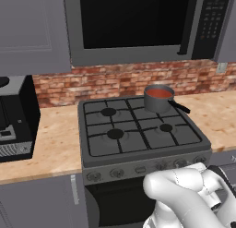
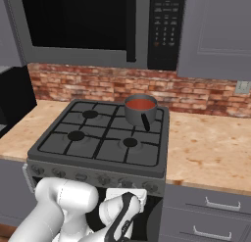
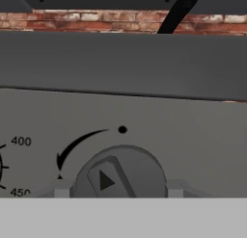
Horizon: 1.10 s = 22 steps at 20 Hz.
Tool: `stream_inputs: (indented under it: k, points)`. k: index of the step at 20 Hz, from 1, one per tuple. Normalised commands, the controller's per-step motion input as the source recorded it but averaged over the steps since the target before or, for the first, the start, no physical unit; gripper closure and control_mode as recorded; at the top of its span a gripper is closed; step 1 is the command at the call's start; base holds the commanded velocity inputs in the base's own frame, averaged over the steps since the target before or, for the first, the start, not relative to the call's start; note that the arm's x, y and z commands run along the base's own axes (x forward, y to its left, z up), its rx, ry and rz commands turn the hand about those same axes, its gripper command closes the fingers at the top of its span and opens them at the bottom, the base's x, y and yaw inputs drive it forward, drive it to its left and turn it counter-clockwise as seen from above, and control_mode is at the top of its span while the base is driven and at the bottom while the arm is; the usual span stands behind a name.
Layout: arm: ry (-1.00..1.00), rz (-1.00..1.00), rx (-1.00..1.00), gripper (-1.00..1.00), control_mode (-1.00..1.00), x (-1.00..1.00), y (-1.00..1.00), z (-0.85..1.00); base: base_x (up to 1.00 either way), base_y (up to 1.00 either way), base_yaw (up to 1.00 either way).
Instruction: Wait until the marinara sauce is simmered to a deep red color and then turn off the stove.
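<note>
The marinara sauce [image 1: 159,93] [image 2: 140,104] is an orange-red surface inside a grey saucepan [image 1: 156,102] standing on the back right burner of the stove [image 1: 133,130] [image 2: 98,138]. The pan's black handle [image 3: 176,13] points toward the front. My gripper [image 3: 118,189] is down at the stove's front panel, with a fingertip [image 3: 61,190] on each side of a round knob [image 3: 120,172], touching its edges. The knob's pointer leans a little left of the black dot above it. In both base views my arm covers the hand.
A black-windowed microwave [image 1: 133,24] [image 2: 98,20] hangs over the range. A dark coffee machine [image 1: 14,121] stands on the left counter [image 1: 55,139]. Bare counter [image 2: 206,148] and drawers [image 2: 211,211] lie to the right. A brick wall runs behind.
</note>
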Motion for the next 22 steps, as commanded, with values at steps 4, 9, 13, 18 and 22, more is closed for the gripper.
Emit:
stream_inputs:
  k: [4, 9, 13, 18, 22]
  points:
    - [0.00, 0.00, 0.00, 1.00, -1.00, 0.00, 0.00, 0.00, 0.00, 0.00, 0.00]
    - [0.00, 0.00, 0.00, 1.00, -1.00, 0.00, 0.00, 0.00, 0.00, 0.00, 0.00]
    - [0.00, 0.00, 0.00, 1.00, -1.00, 0.00, 0.00, 0.00, 0.00, 0.00, 0.00]
    - [0.00, 0.00, 0.00, 1.00, -1.00, 0.00, 0.00, 0.00, 0.00, 0.00, 0.00]
    - [0.00, 0.00, 0.00, 1.00, -1.00, 0.00, 0.00, 0.00, 0.00, 0.00, 0.00]
